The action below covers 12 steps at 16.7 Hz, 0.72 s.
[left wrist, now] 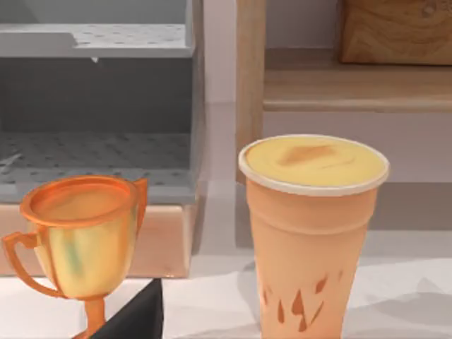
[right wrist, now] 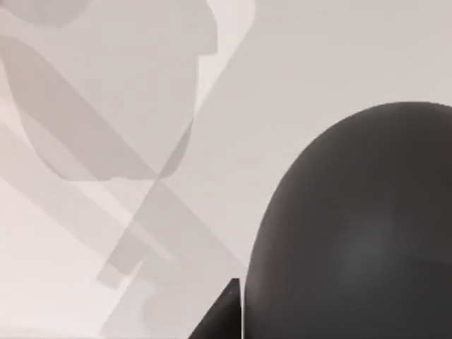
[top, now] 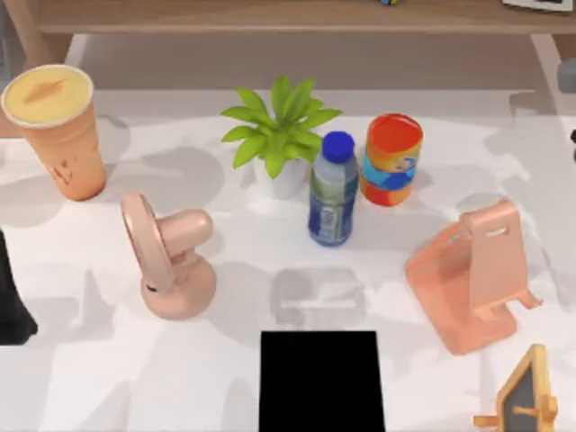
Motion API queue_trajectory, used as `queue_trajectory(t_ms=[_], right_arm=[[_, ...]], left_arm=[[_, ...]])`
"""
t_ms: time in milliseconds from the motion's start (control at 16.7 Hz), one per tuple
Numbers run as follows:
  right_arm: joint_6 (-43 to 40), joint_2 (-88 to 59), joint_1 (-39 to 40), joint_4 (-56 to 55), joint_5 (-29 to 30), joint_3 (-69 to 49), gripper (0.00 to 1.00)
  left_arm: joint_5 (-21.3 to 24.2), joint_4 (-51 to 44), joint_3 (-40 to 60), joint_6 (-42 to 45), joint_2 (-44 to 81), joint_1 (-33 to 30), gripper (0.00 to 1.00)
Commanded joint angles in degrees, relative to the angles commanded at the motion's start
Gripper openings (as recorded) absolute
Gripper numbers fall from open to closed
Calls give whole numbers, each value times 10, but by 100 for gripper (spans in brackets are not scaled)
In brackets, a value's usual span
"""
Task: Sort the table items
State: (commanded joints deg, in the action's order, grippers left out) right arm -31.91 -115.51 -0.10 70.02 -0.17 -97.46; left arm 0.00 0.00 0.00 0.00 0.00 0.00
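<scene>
One tall orange cup (top: 56,126) stands upright at the counter's (top: 108,378) far left corner, with the pink desk fan (top: 171,256) near it. My left pincer (top: 11,301) sits at the left edge (whether its fingers are apart or together I cannot tell). From the right wrist, a grey computer mouse (right wrist: 360,226) is seen held in my right pincer above the counter.

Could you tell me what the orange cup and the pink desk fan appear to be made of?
The orange cup looks like matte paper or thin plastic, with a dull ribbed wall and white rim. The desk fan looks like smooth moulded plastic, with soft highlights on its rounded body.
</scene>
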Motion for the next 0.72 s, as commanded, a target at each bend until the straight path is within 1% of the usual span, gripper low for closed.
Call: queue_trajectory(t_ms=[180, 300, 540, 720], right_arm=[[-44, 27, 38, -1, 8, -18, 0], [-94, 50, 75, -3, 15, -30, 0], [-230, 92, 176, -16, 25, -40, 0], [-361, 109, 264, -32, 25, -26, 0]], left_arm=[[0, 0, 0, 0, 0, 0, 100], [0, 0, 0, 0, 0, 0, 100], [0, 0, 0, 0, 0, 0, 100], [0, 0, 0, 0, 0, 0, 100]])
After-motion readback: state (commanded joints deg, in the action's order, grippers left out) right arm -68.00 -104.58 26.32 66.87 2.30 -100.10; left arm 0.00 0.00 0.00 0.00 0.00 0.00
